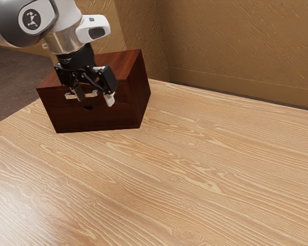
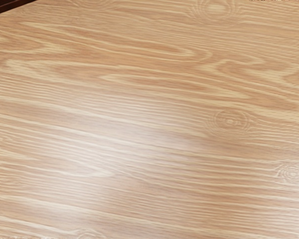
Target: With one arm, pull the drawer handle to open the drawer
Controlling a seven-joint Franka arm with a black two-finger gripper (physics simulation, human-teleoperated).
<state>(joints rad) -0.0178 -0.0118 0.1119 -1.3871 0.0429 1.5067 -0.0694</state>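
The drawer box [image 1: 128, 72] stands on the table [image 1: 195, 169] at the exterior view's upper left, the wall [image 1: 236, 41] behind it. The gripper [image 1: 95, 97] hangs before its front face, at the handle [image 1: 71, 95].

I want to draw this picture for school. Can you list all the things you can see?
drawer box: one, dark reddish brown, far side of the table, toward the exterior view's left
handle: one, pale, on the box's front
table: one, light wood grain, under the box
wall: tan, behind the table
floor: dark, at the exterior view's left
arm: one, white and grey, from the upper left
gripper: one, black, open, at the handle
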